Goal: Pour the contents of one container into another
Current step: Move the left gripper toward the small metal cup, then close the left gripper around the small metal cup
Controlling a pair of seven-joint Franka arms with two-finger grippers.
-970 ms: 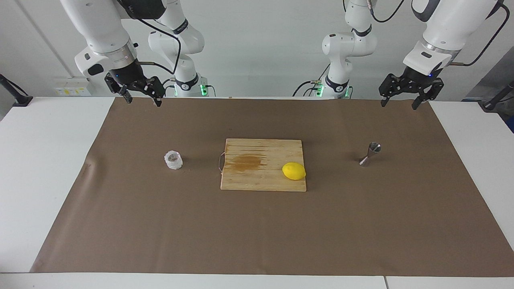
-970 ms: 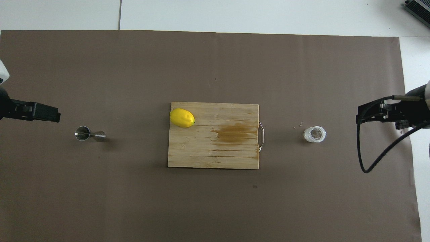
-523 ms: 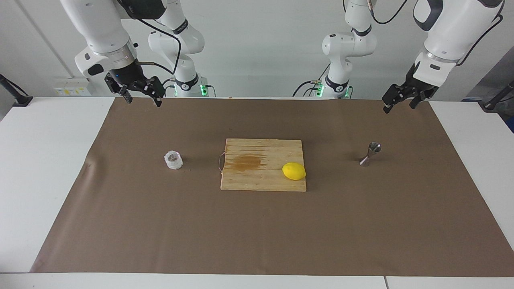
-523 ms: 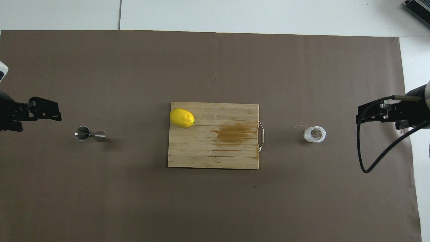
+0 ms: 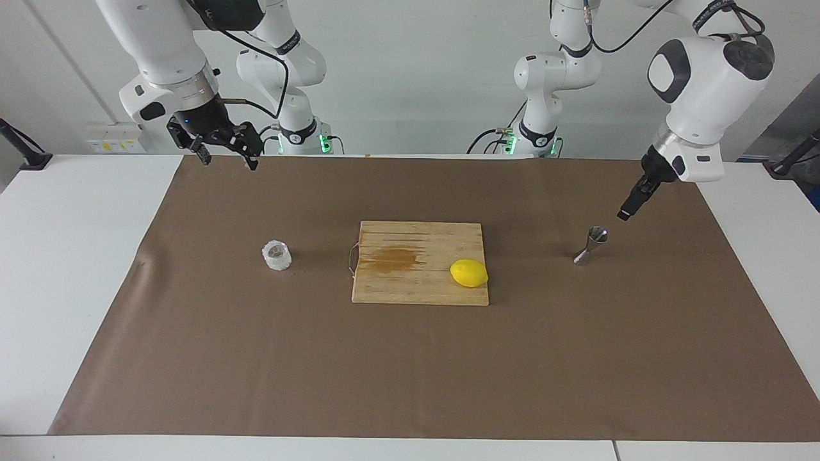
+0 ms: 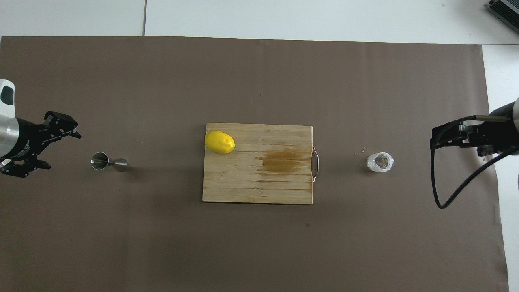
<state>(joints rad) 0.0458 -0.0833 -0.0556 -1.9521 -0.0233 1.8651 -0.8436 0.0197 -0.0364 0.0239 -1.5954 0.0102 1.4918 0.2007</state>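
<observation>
In the overhead view the steel jigger (image 6: 108,162) stands upright on the brown mat, at three o'clock from the left gripper (image 6: 45,148), whose fingers are spread and empty. It is the nearer arm by far. The plastic cup (image 6: 380,162) sits toward the right arm's end, at nine o'clock from the right gripper (image 6: 442,138), open too and waiting. What either vessel holds cannot be told. A lemon (image 6: 219,142) lies on the cutting board (image 6: 259,182) between them
</observation>
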